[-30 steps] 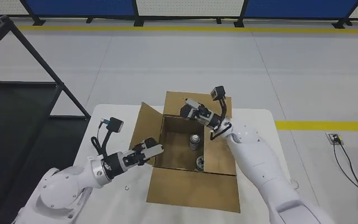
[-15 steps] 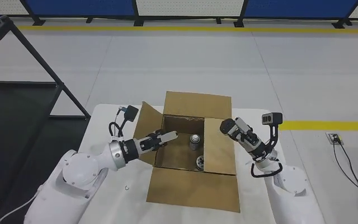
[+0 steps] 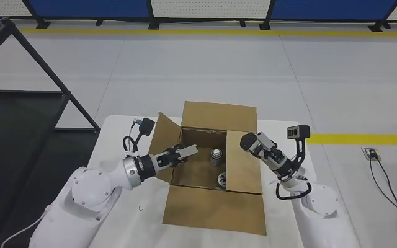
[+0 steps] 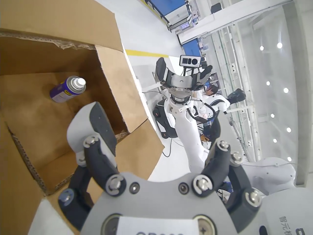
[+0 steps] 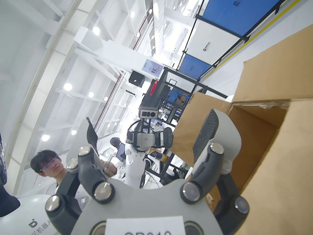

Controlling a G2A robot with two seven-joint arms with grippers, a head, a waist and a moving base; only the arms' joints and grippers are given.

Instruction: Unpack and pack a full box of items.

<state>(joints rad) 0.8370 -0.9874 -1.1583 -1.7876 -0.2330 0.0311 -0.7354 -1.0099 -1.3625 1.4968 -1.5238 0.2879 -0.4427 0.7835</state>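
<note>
Nearest, the bench [image 3: 149,223] carried the open box [image 3: 186,137], with its near flap [image 3: 214,211] lying flat toward the robot. Inside, close to the near right corner, stood a second can [image 3: 221,180]. A little farther in, a blue can [image 3: 216,156] with a white cap sat on the box floor [image 4: 67,89], and the two cans were apart.

At about that depth the left gripper [image 3: 186,150] hung at the box's left side. It was past the raised left flap [image 3: 162,139], with its tips over the opening. Its fingers [image 4: 102,123] were spread wide and held nothing, and the blue can lay well beyond them.

Across the box, the right gripper [image 3: 248,141] was above the far end of the right flap [image 3: 243,167]. Its fingers [image 5: 210,133] were also spread and empty. Both fingers were up in the air, clear of the flap's cardboard. The two grippers faced each other across the opening [image 4: 181,76] [image 5: 151,139].

Farthest back, the far flap [image 3: 220,115] stood tilted away from the robot.
</note>
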